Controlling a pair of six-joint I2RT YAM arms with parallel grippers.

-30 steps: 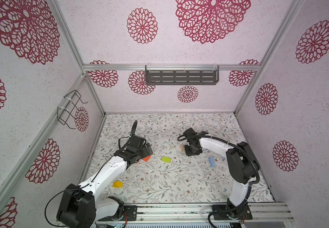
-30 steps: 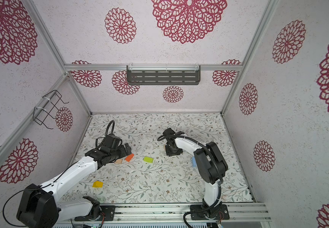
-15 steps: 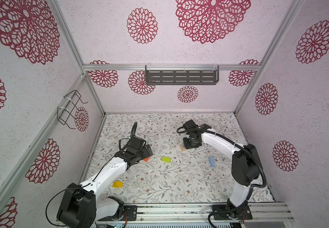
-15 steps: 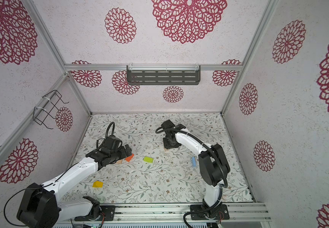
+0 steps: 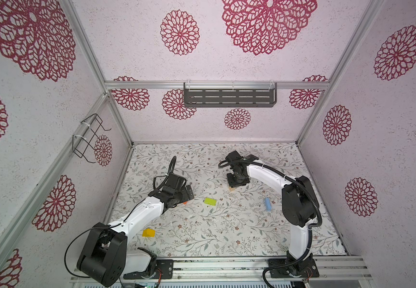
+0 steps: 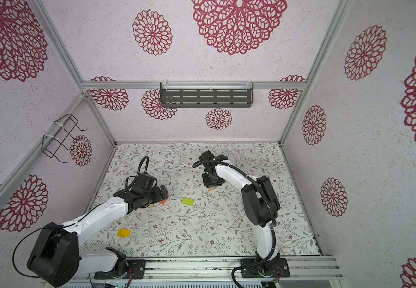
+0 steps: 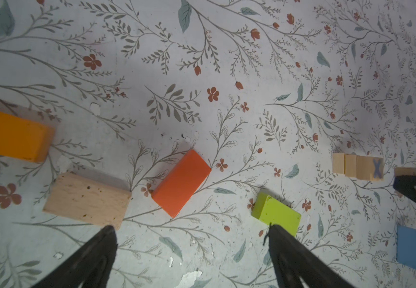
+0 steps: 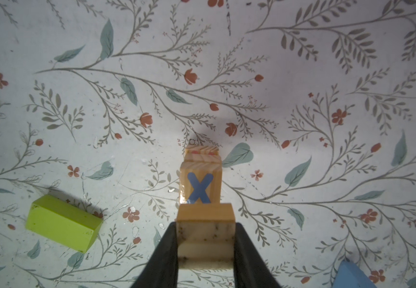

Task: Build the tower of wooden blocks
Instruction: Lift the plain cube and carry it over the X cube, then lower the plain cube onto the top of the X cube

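The right end effector (image 8: 205,225) grips a plain cube (image 8: 205,213) just above the wood block tower (image 8: 200,185), likely to stack it, while the left end effector (image 7: 192,228) hangs open over the red-orange block (image 7: 182,183).

Floral-print tabletop (image 5: 202,237), chipped spots. Pale walls (image 5: 251,62) with dark red medallion prints. Grey slotted shelf (image 5: 229,97) hung on back wall. Black wire rack (image 5: 88,138) on left wall. Aluminium rail (image 5: 226,268) along front edge.

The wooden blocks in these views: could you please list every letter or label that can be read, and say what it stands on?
"X": blue, on the top cube of the wood block tower.
Red marks on the cubes beneath: too hidden to read.
No other text shows.
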